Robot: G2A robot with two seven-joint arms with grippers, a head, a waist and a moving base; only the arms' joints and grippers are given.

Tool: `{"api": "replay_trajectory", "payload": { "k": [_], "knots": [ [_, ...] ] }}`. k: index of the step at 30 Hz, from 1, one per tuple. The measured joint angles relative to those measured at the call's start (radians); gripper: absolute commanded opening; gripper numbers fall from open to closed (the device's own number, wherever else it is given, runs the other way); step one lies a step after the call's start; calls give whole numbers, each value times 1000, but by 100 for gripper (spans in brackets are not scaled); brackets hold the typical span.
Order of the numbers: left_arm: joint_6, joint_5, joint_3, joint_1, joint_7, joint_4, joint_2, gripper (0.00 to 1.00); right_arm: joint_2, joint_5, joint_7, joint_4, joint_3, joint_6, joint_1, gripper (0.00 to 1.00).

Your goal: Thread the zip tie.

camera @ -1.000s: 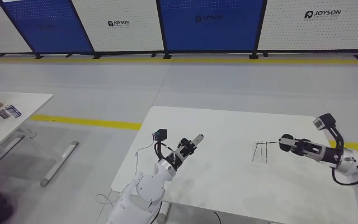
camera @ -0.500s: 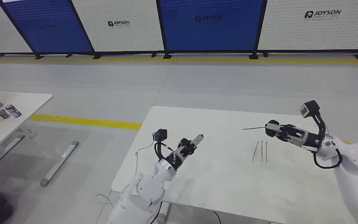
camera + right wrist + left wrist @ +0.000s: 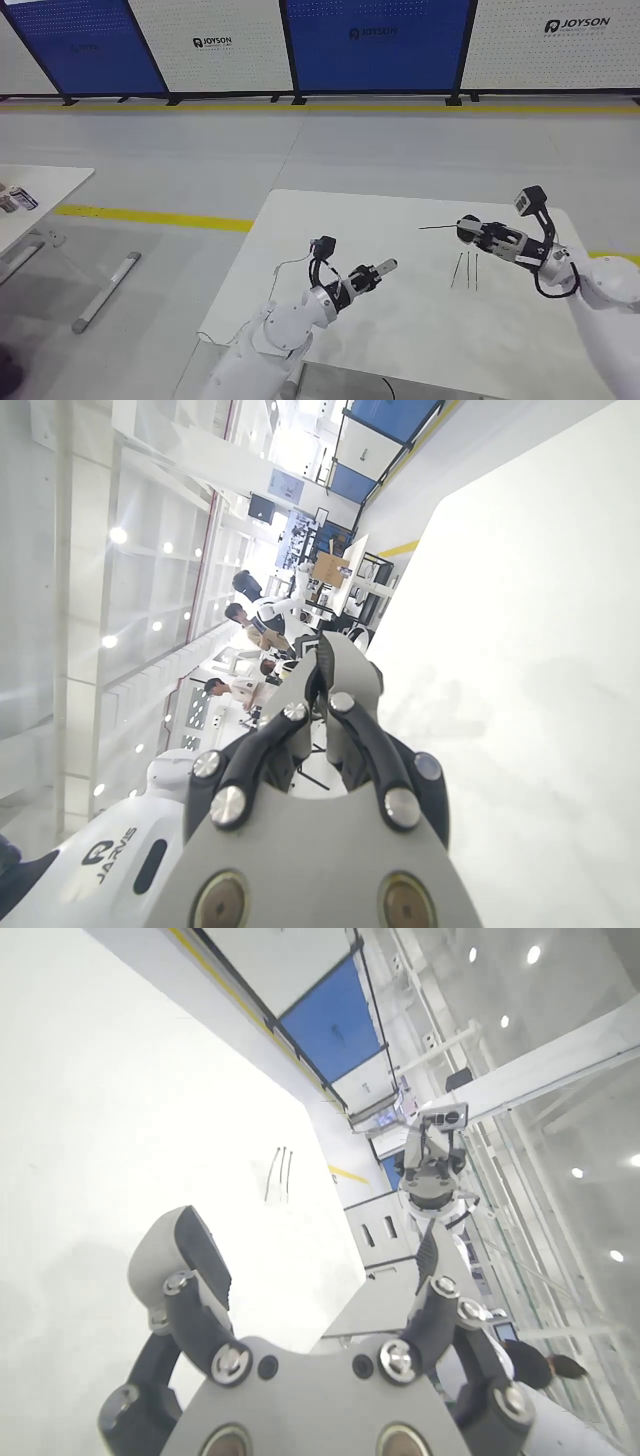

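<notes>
A thin black zip tie [image 3: 440, 227] sticks out level above the white table [image 3: 350, 215], held at one end by my right gripper [image 3: 467, 230], which is shut on it. In the right wrist view that gripper [image 3: 322, 650] has its fingers pressed together; the tie itself cannot be made out there. Three more zip ties [image 3: 466, 270] lie side by side on the table just below it, also in the left wrist view as loose zip ties [image 3: 280, 1173]. My left gripper [image 3: 385, 267] hovers over the table's middle, open and empty [image 3: 307, 1228], pointing toward the right arm.
The table's front edge [image 3: 330, 365] runs close under the left arm. A second white table [image 3: 40, 190] stands at the far left. Blue and white partition panels [image 3: 380, 40] line the back of the floor.
My right gripper has carried a zip tie left and away from the loose ties. My left gripper has moved right, toward the table's middle.
</notes>
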Motion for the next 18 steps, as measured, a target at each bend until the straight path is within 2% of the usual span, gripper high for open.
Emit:
{"api": "replay_trajectory", "payload": {
  "k": [10,11,14,18],
  "knots": [
    [-6,-10,3,-3,9,1,-2,100,-2,4,-17,-11,-5,2,-6,0],
    [-11,-31,7,-3,19,2,-4,100,-5,6,-39,-19,-10,2,-9,0],
    [-35,-181,19,-25,30,26,-14,100,-21,11,-116,-34,-48,-2,-8,0],
    [-89,-361,47,-75,47,80,-29,100,-52,-47,-265,-29,-135,-14,11,0]
  ]
}}
